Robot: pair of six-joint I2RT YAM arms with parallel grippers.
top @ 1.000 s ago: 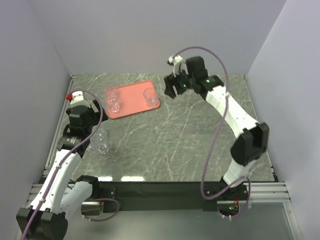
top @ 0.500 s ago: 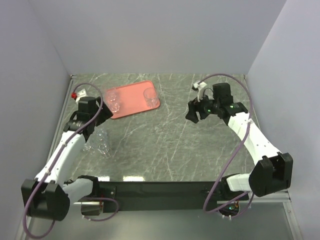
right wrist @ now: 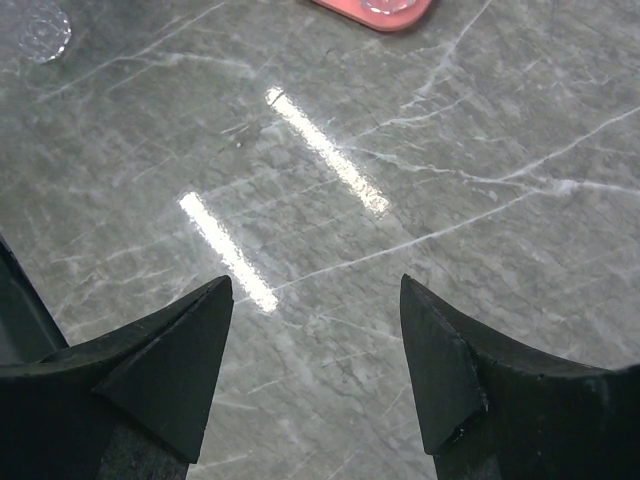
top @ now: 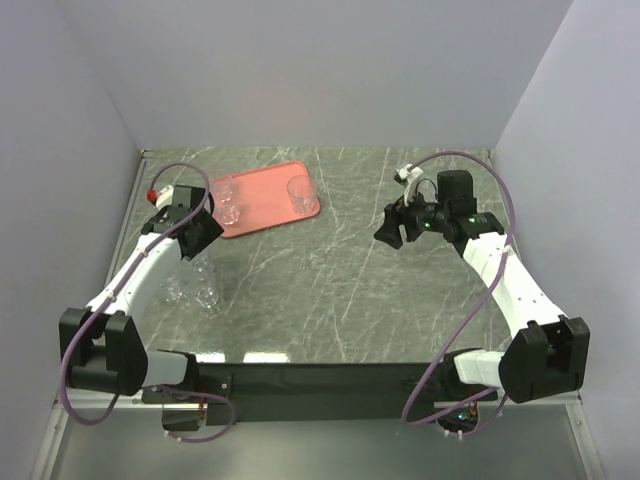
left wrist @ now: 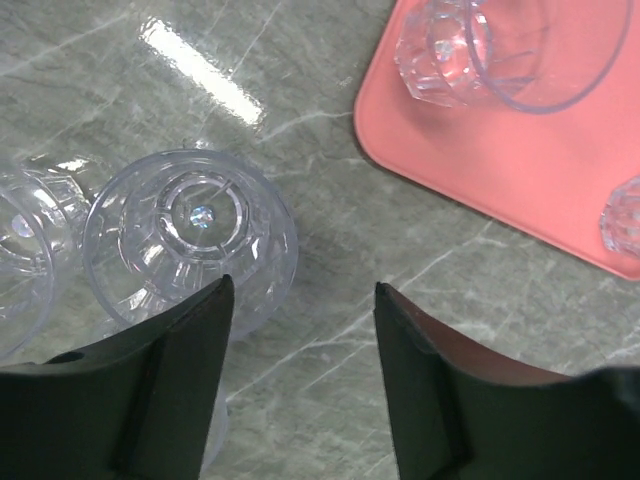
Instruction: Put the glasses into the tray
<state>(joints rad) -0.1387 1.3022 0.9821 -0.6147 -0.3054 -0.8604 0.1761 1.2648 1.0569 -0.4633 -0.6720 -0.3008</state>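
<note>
The R arm [top: 500, 270] has been pulled back from the far end of the tray [top: 262, 205] in the last sec. It is now held over bare table [top: 330, 280], well apart from the tray. The R jaws are spread wide w/ nothing between them. Only table is seen under them in the R wrist view. A glass [top: 298, 191] is left standing at the right end of the tray, so that drop looks done.

The L arm [top: 140, 275] has been lowered and turned. The L jaws are now held over the table, between the tray's near-left edge and the loose glasses [top: 205, 297]. They are open and empty. In the L wrist view one loose glass [left wrist: 190, 235] is seen on the table just beside the left finger [left wrist: 185, 400], not in the gap.

3 glasses are counted in the tray and at least 2 are still on the table. The exact no. can't be told, as clear glass is hard to see. So approx. half the job looks done. The next pick is prob. meant for the L side. The jaws would need to be shifted so the glass sits in the gap.
</note>
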